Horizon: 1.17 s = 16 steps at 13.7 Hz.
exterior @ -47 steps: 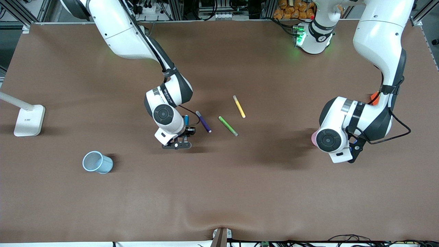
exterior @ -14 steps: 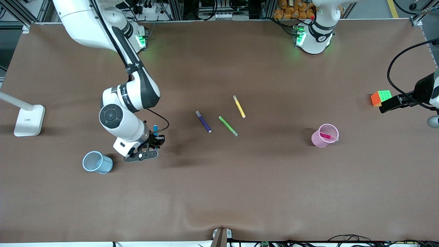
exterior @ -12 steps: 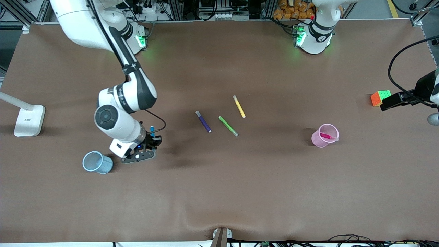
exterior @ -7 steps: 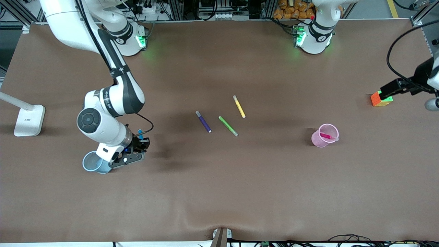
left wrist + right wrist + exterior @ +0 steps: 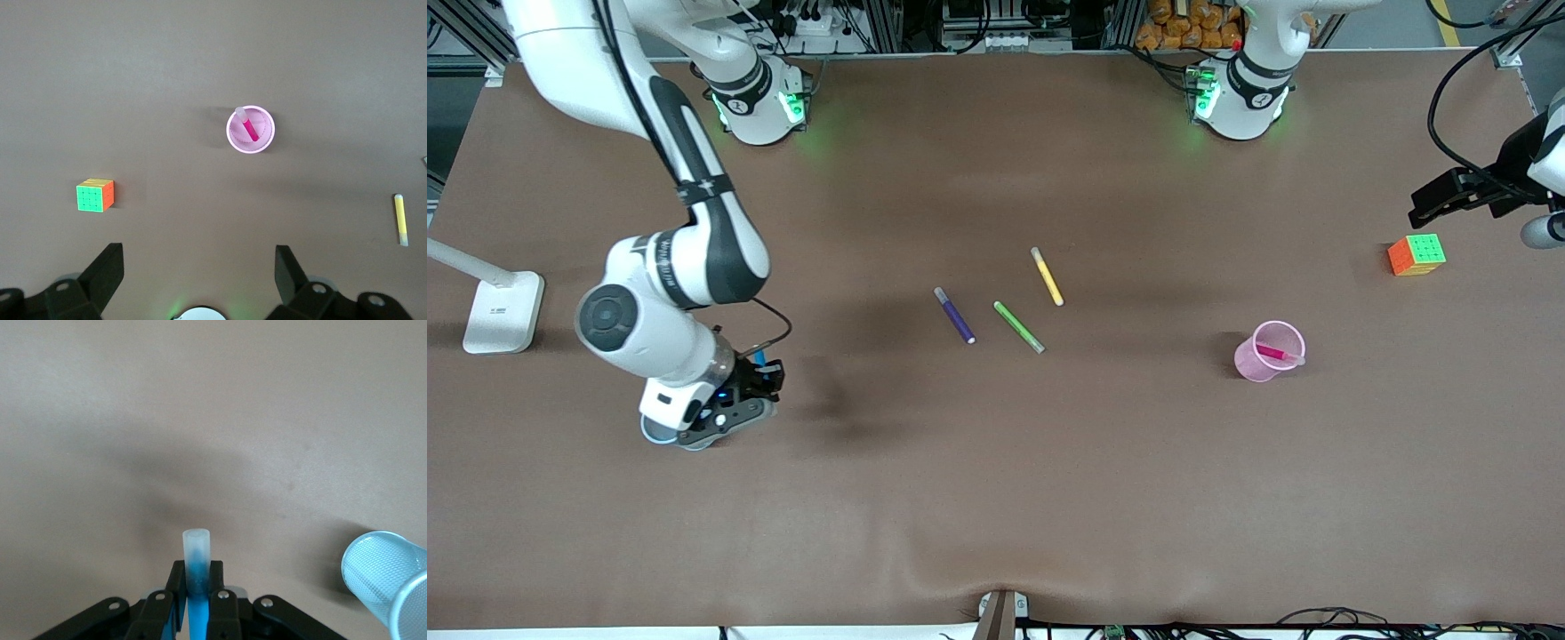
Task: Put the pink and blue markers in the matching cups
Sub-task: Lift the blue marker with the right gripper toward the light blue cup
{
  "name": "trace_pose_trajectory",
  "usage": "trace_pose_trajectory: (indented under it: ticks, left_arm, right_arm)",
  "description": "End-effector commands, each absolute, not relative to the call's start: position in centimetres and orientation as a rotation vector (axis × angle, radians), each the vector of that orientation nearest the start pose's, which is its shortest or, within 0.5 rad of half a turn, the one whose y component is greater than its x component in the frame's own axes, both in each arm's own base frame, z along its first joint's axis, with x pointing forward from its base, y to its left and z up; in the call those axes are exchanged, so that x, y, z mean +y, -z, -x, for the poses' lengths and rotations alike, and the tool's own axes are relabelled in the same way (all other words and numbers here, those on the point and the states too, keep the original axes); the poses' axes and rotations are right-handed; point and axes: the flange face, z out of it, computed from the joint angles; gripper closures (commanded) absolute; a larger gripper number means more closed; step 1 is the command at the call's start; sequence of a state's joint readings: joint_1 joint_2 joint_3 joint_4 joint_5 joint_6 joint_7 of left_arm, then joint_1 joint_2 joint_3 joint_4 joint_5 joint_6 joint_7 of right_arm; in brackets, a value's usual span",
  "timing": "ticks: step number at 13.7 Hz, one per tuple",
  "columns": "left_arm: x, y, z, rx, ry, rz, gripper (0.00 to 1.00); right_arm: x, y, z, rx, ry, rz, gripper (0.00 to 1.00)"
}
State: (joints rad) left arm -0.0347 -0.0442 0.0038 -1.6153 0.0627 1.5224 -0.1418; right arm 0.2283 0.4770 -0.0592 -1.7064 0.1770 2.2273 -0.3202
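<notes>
In the front view we see the right hand [image 5: 740,397] low over the desk [image 5: 996,498] at about eight o'clock, closed on the blue marker [image 5: 759,360], whose blue tip shows beside the hand. The blue cup [image 5: 660,436] sits mostly hidden under the hand; only a sliver of its rim peeks out. At about three o'clock stands the pink cup [image 5: 1268,352] with the pink marker [image 5: 1278,354] leaning inside it. Near the middle lie a purple pen [image 5: 954,315], a green pen [image 5: 1018,326] and a yellow pen [image 5: 1047,276], side by side but apart. A colour cube [image 5: 1416,254] rests toward the left arm's end of the desk. The left hand [image 5: 1436,200] waits high above that end, over the cube's surroundings.

In the left wrist view we look down between the left hand's [image 5: 199,267] two fingers, spread wide with nothing between them. The pink cup [image 5: 251,129] sits at twelve o'clock with the pink marker [image 5: 247,126] inside, the cube [image 5: 95,195] at nine, the yellow pen [image 5: 399,219] at three.

In the right wrist view the right hand [image 5: 195,597] clamps the blue marker [image 5: 196,572] upright, its pale end up. The blue cup [image 5: 390,577] stands at four o'clock, off to one side of the marker.
</notes>
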Motion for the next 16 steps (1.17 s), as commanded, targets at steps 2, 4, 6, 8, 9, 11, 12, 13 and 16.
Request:
trace_pose_trajectory:
  ticks: [2, 4, 6, 8, 9, 11, 12, 13, 16]
  left_arm:
    - [-1.3, -62.4, -52.5, -0.131, -0.106, 3.089, 0.0]
    - [-1.3, -62.5, -52.4, -0.1, -0.109, 3.091, 0.0]
    - [-1.2, -62.5, -52.4, -0.095, -0.112, 3.091, 0.0]
    - [-0.9, -62.8, -52.1, -0.1, -0.11, 3.092, 0.0]
    - [-0.9, -62.8, -52.1, -0.1, -0.112, 3.092, 0.0]
    - [-0.8, -62.8, -52.1, -0.103, -0.112, 3.092, 0.0]
    - [-0.8, -62.7, -52.1, -0.103, -0.117, 3.091, 0.0]
    - [-0.8, -62.8, -52.1, -0.103, -0.112, 3.092, 0.0]
    - [-0.8, -62.9, -52.1, -0.103, -0.11, 3.092, 0.0]
  right_arm:
    - [8.6, -36.5, -67.1, -0.622, 0.125, 2.777, 1.0]
    - [6.6, -37.6, -67.6, -0.638, 0.184, 2.697, 1.0]
    - [4.3, -38.8, -67.8, -0.693, 0.266, 2.643, 1.0]
    - [1.7, -40.0, -68.4, -0.793, 0.372, 2.593, 1.0]
    - [0.0, -40.4, -68.6, -0.858, 0.427, 2.566, 1.0]
    - [-2.1, -40.5, -68.8, -1.025, 0.534, 2.486, 1.0]
    - [-3.2, -40.6, -68.9, -1.072, 0.603, 2.436, 1.0]
    - [-4.6, -40.6, -68.9, -1.114, 0.665, 2.394, 1.0]
    - [-7.6, -40.3, -68.7, -1.236, 0.818, 2.289, 1.0]
